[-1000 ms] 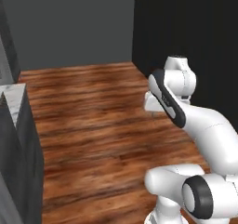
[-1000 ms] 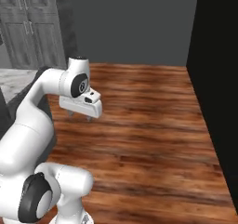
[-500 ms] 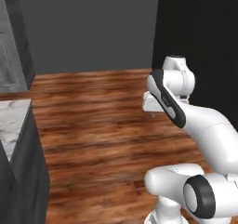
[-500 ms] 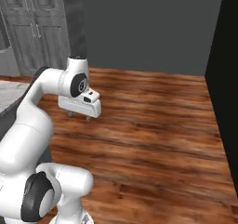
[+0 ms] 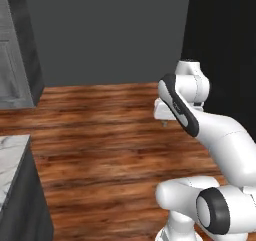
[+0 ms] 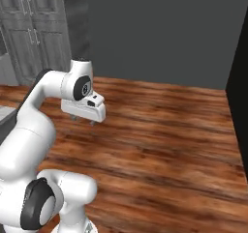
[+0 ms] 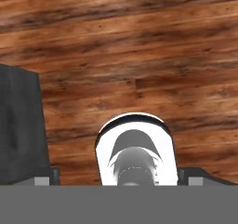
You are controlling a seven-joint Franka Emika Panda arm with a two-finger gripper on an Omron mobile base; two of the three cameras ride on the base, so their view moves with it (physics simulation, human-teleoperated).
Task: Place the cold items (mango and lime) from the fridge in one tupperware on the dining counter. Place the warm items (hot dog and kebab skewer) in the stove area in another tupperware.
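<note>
Dining worktop: white grey-veined marble top with dark grey side, visible at the lower left of the left base view, well apart from the arm. Claw hangs over bare wooden floor, pointing down, its 2 fingers spread wide, nothing between them. Panelled grey cabinets stand at the far left of the right base view.

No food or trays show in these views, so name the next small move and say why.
Probably drive off to look for the fridge: the white two-finger gripper hangs open and empty above the brown wooden floor, and a corner of the white marble dining counter lies at the left with nothing on it.
</note>
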